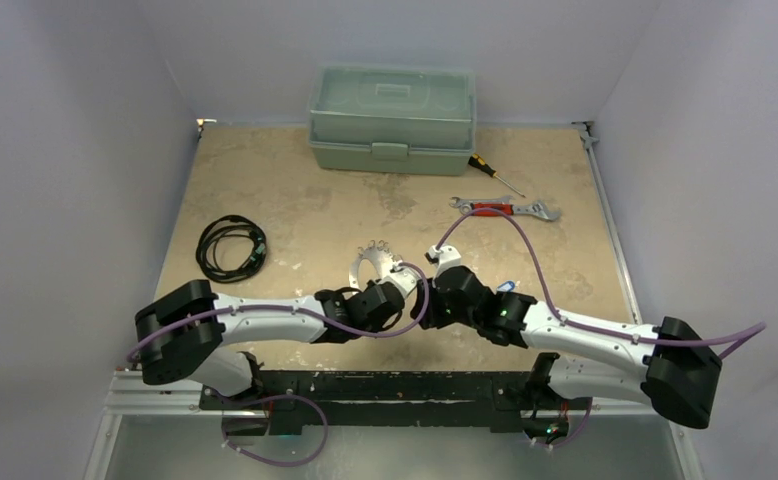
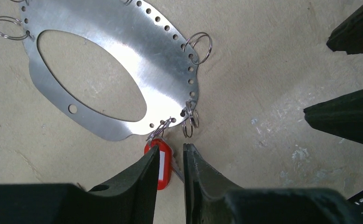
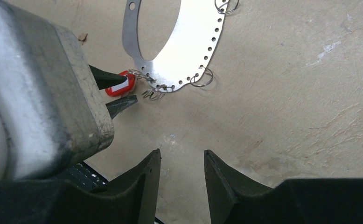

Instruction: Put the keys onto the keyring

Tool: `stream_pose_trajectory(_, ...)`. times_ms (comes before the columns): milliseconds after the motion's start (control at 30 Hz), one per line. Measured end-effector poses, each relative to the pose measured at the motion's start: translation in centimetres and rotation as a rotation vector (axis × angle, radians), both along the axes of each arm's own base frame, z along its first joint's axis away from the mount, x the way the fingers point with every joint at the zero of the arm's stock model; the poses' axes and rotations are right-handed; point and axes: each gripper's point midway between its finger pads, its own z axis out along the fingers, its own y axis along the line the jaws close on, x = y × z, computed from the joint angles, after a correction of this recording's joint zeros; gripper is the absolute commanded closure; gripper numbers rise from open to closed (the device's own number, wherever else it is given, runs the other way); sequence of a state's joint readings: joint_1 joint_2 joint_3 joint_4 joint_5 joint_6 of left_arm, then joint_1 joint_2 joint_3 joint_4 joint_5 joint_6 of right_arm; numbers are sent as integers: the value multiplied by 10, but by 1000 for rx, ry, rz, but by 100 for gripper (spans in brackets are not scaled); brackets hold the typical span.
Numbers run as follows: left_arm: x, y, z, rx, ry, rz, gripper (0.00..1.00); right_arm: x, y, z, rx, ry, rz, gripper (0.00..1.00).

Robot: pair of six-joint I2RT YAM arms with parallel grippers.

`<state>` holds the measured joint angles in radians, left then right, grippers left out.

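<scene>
The keyring (image 2: pixel 100 28) is a flat silver oval plate with holes along its rim, lying on the table (image 1: pixel 373 262). Several small split rings hang from those holes. A key with a red tag (image 2: pixel 165 163) is hooked on a split ring at the plate's near end. My left gripper (image 2: pixel 171 148) straddles the tag with its jaws slightly parted, and a gap shows on the right side. From the right wrist the same tag (image 3: pixel 120 85) shows between the left fingertips. My right gripper (image 3: pixel 182 154) is open over bare table, just right of the plate (image 3: pixel 193 42). A small blue thing (image 1: pixel 506 286) lies by the right arm.
A green toolbox (image 1: pixel 392 118) stands at the back. A screwdriver (image 1: pixel 493 174) and a red-handled wrench (image 1: pixel 505 208) lie at back right. A coiled black cable (image 1: pixel 231 248) is at the left. The right gripper's fingers (image 2: pixel 343 116) are close beside the left gripper.
</scene>
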<state>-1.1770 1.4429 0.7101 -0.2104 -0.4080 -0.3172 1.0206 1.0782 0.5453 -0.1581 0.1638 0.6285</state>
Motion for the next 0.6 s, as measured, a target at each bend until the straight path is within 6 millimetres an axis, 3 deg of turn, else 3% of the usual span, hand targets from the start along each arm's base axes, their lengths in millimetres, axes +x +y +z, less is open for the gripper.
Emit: stream_pose_trajectory(600, -1, 0, -16, 47, 32, -23, 74, -4, 1, -5, -13, 16, 26, 57)
